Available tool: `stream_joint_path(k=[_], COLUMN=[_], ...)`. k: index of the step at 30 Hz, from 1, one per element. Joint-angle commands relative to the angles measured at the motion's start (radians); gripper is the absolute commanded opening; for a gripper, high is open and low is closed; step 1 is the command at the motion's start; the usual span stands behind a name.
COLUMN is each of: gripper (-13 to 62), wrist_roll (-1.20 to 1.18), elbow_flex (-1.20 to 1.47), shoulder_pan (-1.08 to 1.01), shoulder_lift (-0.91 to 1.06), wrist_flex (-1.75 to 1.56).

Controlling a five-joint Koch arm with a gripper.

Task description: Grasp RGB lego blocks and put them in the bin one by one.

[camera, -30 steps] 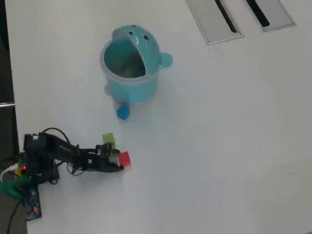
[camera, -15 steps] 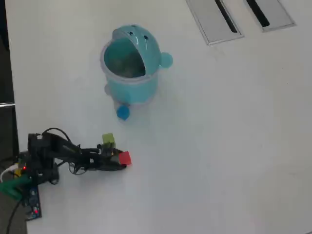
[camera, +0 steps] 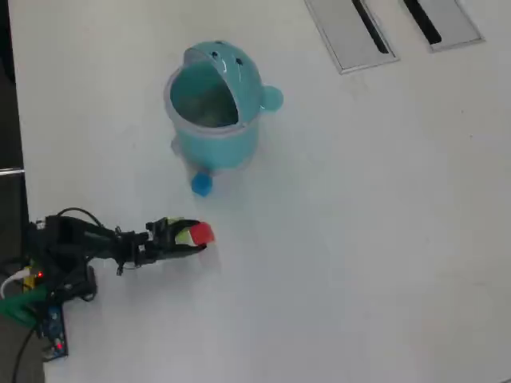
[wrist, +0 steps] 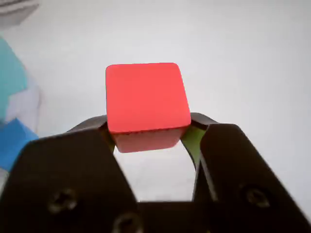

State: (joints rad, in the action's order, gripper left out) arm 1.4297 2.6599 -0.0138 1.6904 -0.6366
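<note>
Pincer lifted red block, white table

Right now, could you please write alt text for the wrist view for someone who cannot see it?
A red lego block sits clamped between the black gripper jaws, above a white table. A blue block and the teal bin show at left.

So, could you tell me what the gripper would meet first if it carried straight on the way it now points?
The gripper, shut on the red block, points rightward in the overhead view. That way looks free: only bare table lies ahead. The bin and blue block sit off to the side.
</note>
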Motion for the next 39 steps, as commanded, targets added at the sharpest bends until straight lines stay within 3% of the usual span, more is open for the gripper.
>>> stream_joint_path(k=[1,12,23,24,25,39], gripper=[9.9,9.9,9.8,7.1,-3.3,-3.5], wrist_roll=[-0.071,-0.261,-0.333,-0.345,-0.399,-0.236], elbow_flex=[-0.026,-0.02,-0.06,-0.063,-0.086,-0.385], shoulder_pan=[0.017,0.15,0.241,0.244,0.262,0.617], shoulder_lift=[0.089,0.374,0.446,0.449,0.479,0.457], wrist_flex=[-0.118,-0.127,-0.123,-0.12,-0.121,0.17])
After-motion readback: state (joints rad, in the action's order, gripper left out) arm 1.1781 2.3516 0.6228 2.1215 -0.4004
